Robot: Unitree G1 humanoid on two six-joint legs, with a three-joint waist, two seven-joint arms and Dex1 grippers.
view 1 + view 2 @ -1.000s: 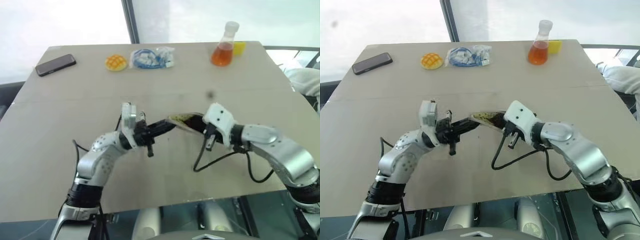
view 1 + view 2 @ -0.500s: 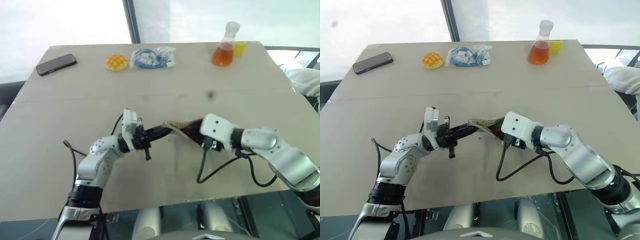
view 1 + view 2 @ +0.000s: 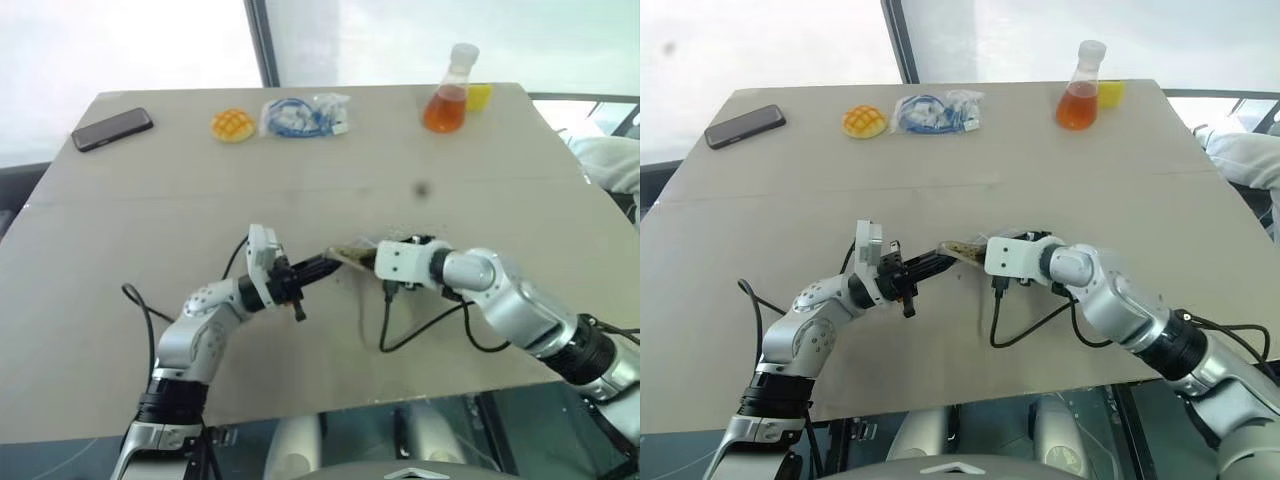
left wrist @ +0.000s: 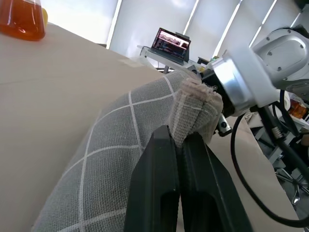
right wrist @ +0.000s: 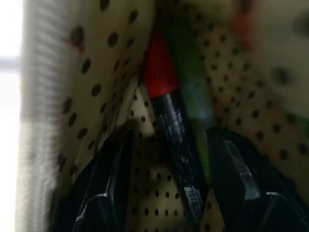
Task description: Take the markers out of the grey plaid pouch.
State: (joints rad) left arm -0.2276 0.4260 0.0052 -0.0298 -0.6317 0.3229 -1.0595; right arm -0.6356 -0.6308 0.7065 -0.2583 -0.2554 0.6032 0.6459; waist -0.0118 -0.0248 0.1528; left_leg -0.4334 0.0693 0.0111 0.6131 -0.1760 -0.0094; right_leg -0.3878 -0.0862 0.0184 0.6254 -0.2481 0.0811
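Far left on your table (image 3: 120, 300) lies a phone (image 3: 111, 129), then a yellow waffle-patterned thing (image 3: 232, 125) and a clear bag (image 3: 304, 115) with blue cable, all along the far edge and well apart from the arms.

Your left gripper (image 3: 327, 265) sits mid-table, fingers pressed together on the end of the pouch (image 4: 111, 159). In the left wrist view you can see the two black fingers (image 4: 154, 188) pinching a folded fabric edge, with grey plaid cloth spreading away below it; the lower part of the pouch is cut off there. From the head views the pouch (image 3: 352, 254) shows as little more than a sliver between the two grippers, most of it covered by the right wrist housing, so you cannot tell whether it rests on the table or hangs just above it.

Your right gripper (image 5: 164, 183) is inside the pouch mouth, its fingers (image 5: 104, 193) standing apart on either side of the markers (image 5: 171, 121). A black barrel with a red cap lies between the fingers, and a green one lies just beside it, blurred. You cannot tell whether either finger touches a marker. The dotted lining hides the markers' far ends.

Farther right, at the far edge, stands a flask (image 3: 447, 95) of orange liquid with a small yellow thing (image 3: 479, 96) just behind it, partly hidden. At the right edge pale cloth (image 3: 610, 160) is cut off.
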